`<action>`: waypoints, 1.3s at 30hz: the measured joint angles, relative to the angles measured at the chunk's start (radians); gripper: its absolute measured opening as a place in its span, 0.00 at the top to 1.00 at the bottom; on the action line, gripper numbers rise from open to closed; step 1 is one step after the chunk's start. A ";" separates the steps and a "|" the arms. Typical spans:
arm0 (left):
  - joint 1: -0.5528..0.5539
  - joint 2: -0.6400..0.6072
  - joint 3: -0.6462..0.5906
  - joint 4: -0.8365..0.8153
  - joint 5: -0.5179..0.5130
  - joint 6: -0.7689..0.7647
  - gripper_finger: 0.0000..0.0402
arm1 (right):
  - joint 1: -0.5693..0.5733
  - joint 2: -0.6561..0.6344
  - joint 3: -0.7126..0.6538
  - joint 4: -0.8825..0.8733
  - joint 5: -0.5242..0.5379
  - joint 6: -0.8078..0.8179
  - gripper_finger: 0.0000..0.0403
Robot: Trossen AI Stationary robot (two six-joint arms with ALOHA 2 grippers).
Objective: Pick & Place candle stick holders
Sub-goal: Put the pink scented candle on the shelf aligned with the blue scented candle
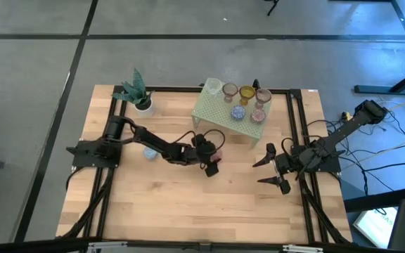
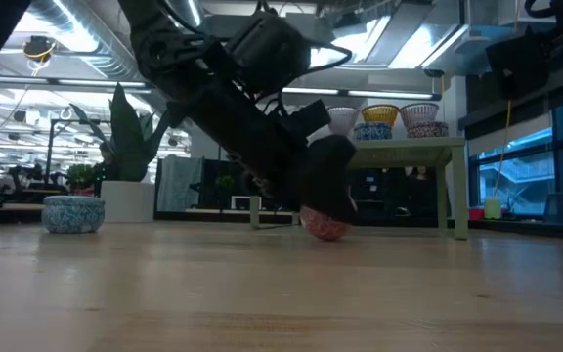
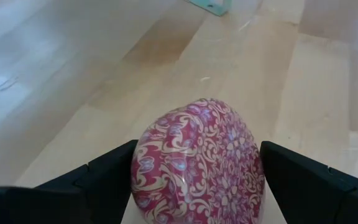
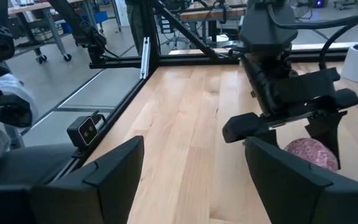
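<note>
One pink patterned candle holder (image 3: 197,163) on the bench (image 1: 188,204) near the green rack (image 1: 220,112), straddled by the left gripper (image 1: 213,156), fingers wide and not yet gripping; risk: curved glass squirting sideways or tipping if they close off-centre; right gripper (image 1: 271,172) idle, fingers wide.

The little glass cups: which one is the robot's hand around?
The pink patterned cup, sitting on the table between the left gripper's open fingers. The others sit apart from it.

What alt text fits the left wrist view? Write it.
A pink patterned candle holder sits between the left tool's two open dark fingers, filling the foreground. Pale wooden table stretches beyond, with a green rack corner at the far edge.
</note>
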 joint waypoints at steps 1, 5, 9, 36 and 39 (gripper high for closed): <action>0.000 0.000 0.000 0.003 0.001 0.000 0.19 | 0.000 0.000 0.000 0.000 0.000 -0.010 0.30; 0.003 -0.001 0.000 0.003 0.003 0.008 0.19 | 0.000 0.000 0.000 0.000 0.000 -0.013 0.30; 0.004 -0.001 0.000 0.003 0.002 0.005 0.21 | 0.000 0.000 0.000 0.000 0.000 -0.013 0.30; 0.017 -0.005 0.002 0.038 -0.007 -0.002 0.50 | 0.000 0.000 0.000 0.000 0.000 -0.013 0.30; 0.017 -0.006 0.001 0.062 -0.004 -0.001 0.51 | 0.000 0.000 0.000 0.000 0.000 -0.013 0.30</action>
